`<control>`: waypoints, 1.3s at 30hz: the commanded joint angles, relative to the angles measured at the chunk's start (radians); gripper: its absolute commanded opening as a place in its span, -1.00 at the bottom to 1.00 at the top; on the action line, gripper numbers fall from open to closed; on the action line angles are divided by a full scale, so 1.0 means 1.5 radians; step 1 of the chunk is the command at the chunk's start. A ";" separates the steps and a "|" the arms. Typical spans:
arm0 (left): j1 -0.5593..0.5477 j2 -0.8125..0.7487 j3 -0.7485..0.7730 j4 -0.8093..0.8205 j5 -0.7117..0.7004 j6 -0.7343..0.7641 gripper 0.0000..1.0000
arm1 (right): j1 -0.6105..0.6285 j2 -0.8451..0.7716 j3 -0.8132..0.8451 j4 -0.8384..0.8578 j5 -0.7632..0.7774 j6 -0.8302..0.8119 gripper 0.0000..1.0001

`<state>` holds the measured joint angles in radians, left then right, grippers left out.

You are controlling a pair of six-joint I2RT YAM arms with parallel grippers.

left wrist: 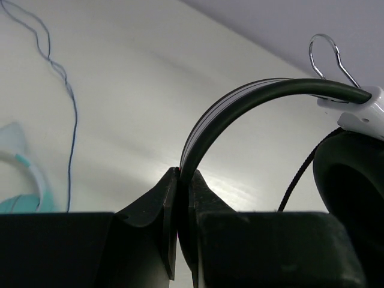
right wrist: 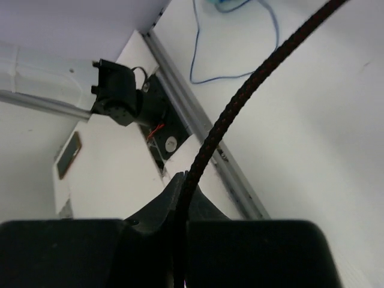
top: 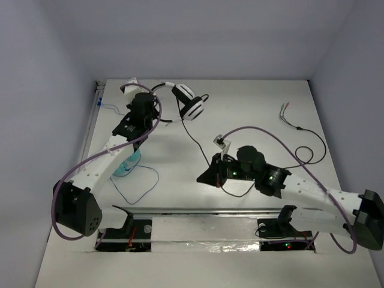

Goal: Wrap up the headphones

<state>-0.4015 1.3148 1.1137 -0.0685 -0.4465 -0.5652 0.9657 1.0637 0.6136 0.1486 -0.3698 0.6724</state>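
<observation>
- The left jaws are shut on the headband (left wrist: 240,102) of the headphones (top: 183,97). They pinch only its thin edge, right at their tips.
- From that pinch the band arcs up and off to the right of the left jaws, ending at a black earcup (left wrist: 354,186). The whole headset sits at the far side of the desk (top: 252,102).
- The right jaws are closed on the braided black cable (right wrist: 207,147), which enters between their tips and runs up and away from them.
- Seen from above, the cable drops loosely from the earcup to the right jaws. Behind the right jaws, the rest trails off in loops to the plugs (top: 287,109), well apart from them.
- Risk: the hold on the band is narrow, so a tug through the cable could twist the band out of the left jaws.
- Risk: the cable is thin and may slide through the right jaws or slip out sideways during winding, loosening the wrap.
- Risk: the long loose tail could drag and snag on the purple robot cable (top: 247,128) just behind the right jaws.
- Risk: the teal object (top: 125,167) and its blue cord (right wrist: 192,48) lie by the left arm and could get swept into the wrap.
- Risk: pulling too hard would strain the cable where it joins the earcup.
</observation>
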 commanded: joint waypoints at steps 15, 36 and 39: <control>-0.190 0.067 -0.053 -0.049 -0.123 0.019 -1.00 | 0.003 0.056 0.393 -0.408 0.177 -0.212 -1.00; -0.210 -0.004 -0.080 -0.101 0.223 0.171 -1.00 | -0.184 0.174 0.455 -0.328 0.373 -0.292 -1.00; -0.204 -0.019 -0.091 -0.064 0.349 0.189 -1.00 | -0.201 0.183 0.430 -0.297 0.363 -0.301 -1.00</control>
<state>-0.7113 1.3529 0.9897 -0.2466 -0.1516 -0.3218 0.6899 1.3449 1.2465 -0.4145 0.1772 0.2737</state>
